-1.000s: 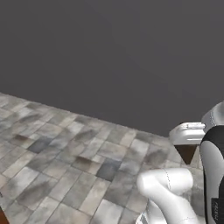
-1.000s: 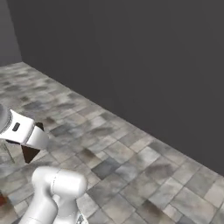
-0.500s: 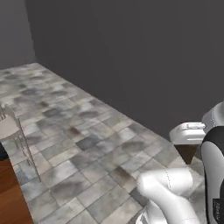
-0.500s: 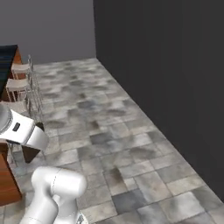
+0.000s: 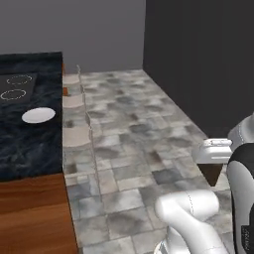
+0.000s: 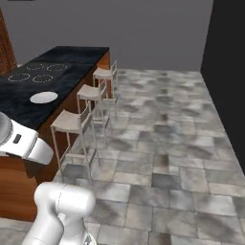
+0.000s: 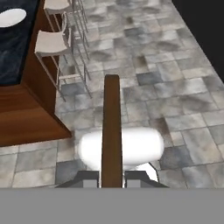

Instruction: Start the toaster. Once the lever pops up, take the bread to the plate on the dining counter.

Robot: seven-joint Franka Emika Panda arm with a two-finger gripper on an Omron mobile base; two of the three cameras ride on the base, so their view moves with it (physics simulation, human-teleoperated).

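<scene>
From the left base view we look across a grey stone-tiled floor point(image 5: 139, 129) toward a dark wall. On the left stands the dining counter point(image 5: 30, 134), its black marbled top resting on a brown wooden base. The plate point(image 5: 38, 115), round and white, lies on that top, near the counter's floor-side edge. Farther back on the same top we see the faint rings of a cooktop point(image 5: 15, 87). Pale stool seats point(image 5: 75, 136) line the counter's edge. At the lower right the gripper point(image 5: 213, 166) hangs over the floor with the bread point(image 5: 213, 173), a dark brown wedge, poking out below it, well apart from the plate.

From the right base view we see the same counter point(image 6: 72, 62) running away on the left, with the plate point(image 6: 43, 97) on its black top, nearer to us than the cooktop rings point(image 6: 36, 72). Three stools point(image 6: 79, 124) with thin metal legs stand along the counter's side. A white arm segment crosses the left edge.

In the hand view we see the bread point(image 7: 111, 131) edge-on, a narrow brown strip rising from between the two finger tips point(image 7: 89, 177), which are closed against its sides. Beyond it lie the tiled floor point(image 7: 175, 100), a stool point(image 7: 52, 43) and the counter's wooden base. The plate point(image 7: 11, 17) shows at the upper left corner, far from the bread.
</scene>
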